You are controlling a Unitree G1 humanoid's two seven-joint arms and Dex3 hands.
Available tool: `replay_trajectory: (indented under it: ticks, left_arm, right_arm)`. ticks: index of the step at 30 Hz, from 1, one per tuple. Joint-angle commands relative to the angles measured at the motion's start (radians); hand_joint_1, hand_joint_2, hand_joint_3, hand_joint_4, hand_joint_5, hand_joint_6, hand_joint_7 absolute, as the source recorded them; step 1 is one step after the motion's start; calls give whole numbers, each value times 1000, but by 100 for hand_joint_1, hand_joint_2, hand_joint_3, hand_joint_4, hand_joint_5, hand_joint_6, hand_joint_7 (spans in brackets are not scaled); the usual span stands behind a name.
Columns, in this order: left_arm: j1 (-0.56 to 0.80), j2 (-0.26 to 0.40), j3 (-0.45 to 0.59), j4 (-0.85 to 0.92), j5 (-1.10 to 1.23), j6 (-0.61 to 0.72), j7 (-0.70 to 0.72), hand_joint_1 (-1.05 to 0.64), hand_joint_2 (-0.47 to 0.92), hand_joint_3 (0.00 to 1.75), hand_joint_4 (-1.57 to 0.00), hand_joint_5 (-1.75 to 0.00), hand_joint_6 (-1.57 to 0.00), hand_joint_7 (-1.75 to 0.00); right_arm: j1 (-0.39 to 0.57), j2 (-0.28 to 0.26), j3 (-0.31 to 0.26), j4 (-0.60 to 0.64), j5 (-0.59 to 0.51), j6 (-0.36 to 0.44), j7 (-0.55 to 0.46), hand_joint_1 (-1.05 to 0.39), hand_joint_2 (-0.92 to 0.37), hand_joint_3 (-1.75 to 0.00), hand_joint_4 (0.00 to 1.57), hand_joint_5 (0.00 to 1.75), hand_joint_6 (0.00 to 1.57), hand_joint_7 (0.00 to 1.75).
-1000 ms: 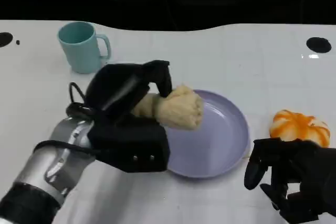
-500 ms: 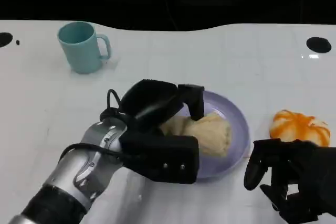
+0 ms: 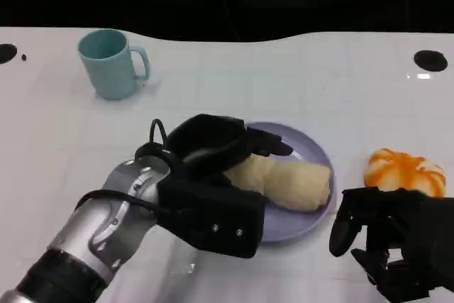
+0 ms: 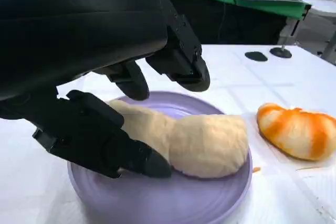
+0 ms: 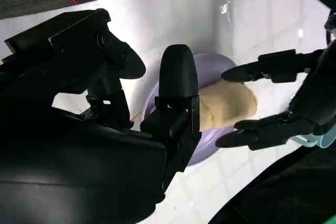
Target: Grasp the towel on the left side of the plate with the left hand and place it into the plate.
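Lowered since before, the fuzzy cream rolled towel (image 3: pixel 287 182) lies in the smooth lilac plate (image 3: pixel 316 157); left hand (image 3: pixel 213 175) spread wide around it, right hand (image 3: pixel 397 243) loosely apart, empty.

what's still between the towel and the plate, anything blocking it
Nothing visible stands between them. The towel already lies in the plate. The left hand is around its near end with fingers spread, so whether it grips is unclear. The mug and the orange object sit apart from the plate.

Head view: looks down from above the table (image 3: pixel 234 69). Wrist views: close behind each hand, both facing the plate (image 4: pixel 173 198), shared by all three.
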State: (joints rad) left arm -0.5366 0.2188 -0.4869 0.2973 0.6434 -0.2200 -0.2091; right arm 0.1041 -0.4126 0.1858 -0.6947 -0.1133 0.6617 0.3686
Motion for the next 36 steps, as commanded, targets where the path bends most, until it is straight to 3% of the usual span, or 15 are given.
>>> replay_trajectory:
  ticks: [1,7,13,14,16,19,22,25,32,36]
  left_arm:
    - [26,50,50,-51,-47,-7,-23,-42,92,14,-49,-64,-62,-4]
    - [118,94,154,-168,-211,9,-92,-30,92,16,-72,-94,-87,-12]
    - [228,119,264,-336,-417,126,-212,-18,92,26,-86,-101,-102,-17]
    - [249,125,284,-360,-456,133,-228,-15,92,29,-87,-101,-104,-17]
    - [295,130,326,-410,-538,159,-258,-13,80,54,-85,-110,-106,-23]
    - [359,123,379,-478,-642,226,-277,-10,57,97,-84,-124,-102,-51]
    - [432,115,425,-567,-713,313,-262,-7,43,125,-86,-138,-93,-98]
    - [513,114,478,-673,-804,425,-259,-6,38,141,-86,-158,-88,-128]
    - [628,126,602,-914,-985,750,-204,-7,42,144,-85,-173,-81,-155]
    - [642,104,637,-996,-1096,964,-131,-4,46,140,-83,-175,-77,-160]
  right_arm:
    - [-6,1,-3,4,5,-14,-2,2,-58,-105,71,174,69,144]
    - [-13,0,3,7,-2,-17,-3,1,-57,-107,71,174,69,145]
    - [-20,5,8,7,0,-10,-4,1,-56,-108,71,175,69,146]
    - [-22,6,10,5,-1,-7,-5,1,-56,-109,72,175,69,146]
    - [-26,8,15,1,-4,2,-6,1,-56,-109,72,175,69,146]
    - [-32,10,21,-2,-6,13,-7,1,-56,-109,72,175,69,146]
    - [-40,8,29,-1,-12,20,-6,0,-56,-109,72,175,69,146]
    - [-45,12,29,5,-9,17,-4,0,-55,-109,72,174,70,146]
    - [-39,11,12,11,2,7,1,0,-54,-110,73,174,70,146]
    - [-25,2,-13,14,10,-10,5,1,-55,-111,71,174,70,145]
